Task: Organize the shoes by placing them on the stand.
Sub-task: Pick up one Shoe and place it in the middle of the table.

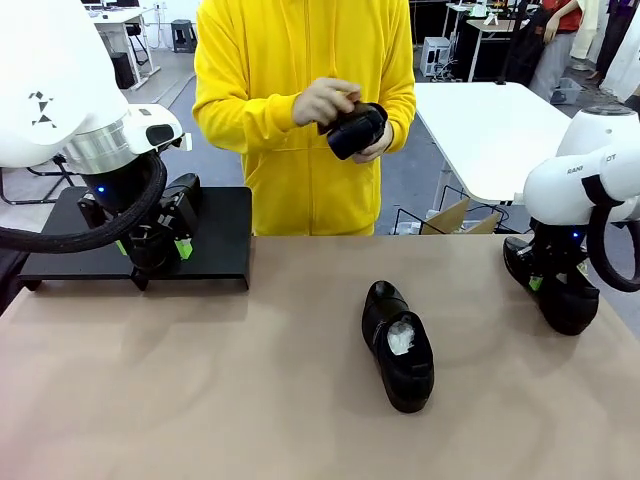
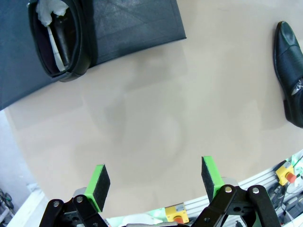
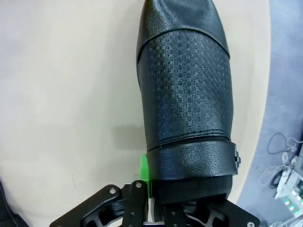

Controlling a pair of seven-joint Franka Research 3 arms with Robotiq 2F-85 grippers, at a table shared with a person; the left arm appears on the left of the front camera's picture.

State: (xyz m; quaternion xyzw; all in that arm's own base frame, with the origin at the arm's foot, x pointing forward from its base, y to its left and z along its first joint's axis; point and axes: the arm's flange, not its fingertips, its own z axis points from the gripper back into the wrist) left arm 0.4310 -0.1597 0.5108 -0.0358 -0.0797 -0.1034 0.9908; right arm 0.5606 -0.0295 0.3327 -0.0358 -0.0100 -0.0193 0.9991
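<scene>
Stand shoe (image 2: 61, 38) lies on the stand (image 1: 222, 235), paper stuffing showing in its opening, heel end right at the platform's edge. The stand sits at the table's (image 1: 200, 400) far left corner. My left gripper (image 1: 152, 250) hangs over that spot, jaws spread wide with nothing between them; in the wrist view both green pads (image 2: 99, 182) are well apart over bare tabletop. Centre shoe (image 1: 398, 345) lies alone mid-table, toe away from me, white paper inside, well apart from both arms; the left wrist view catches it at its right edge (image 2: 289, 71). Gripped shoe (image 3: 187, 94) is at the table's right edge, and my right gripper (image 1: 545, 280) is closed on its heel end. One green pad (image 3: 144, 178) presses against the shoe's side; the other is hidden behind the leather. I can't tell whether its sole is touching the table or just off it. Person's shoe (image 1: 355, 130) is off the table at the far side, held at chest height in both hands (image 1: 325, 100) by a person in a yellow hoodie (image 1: 300, 170) standing just behind the table, right of the stand.
</scene>
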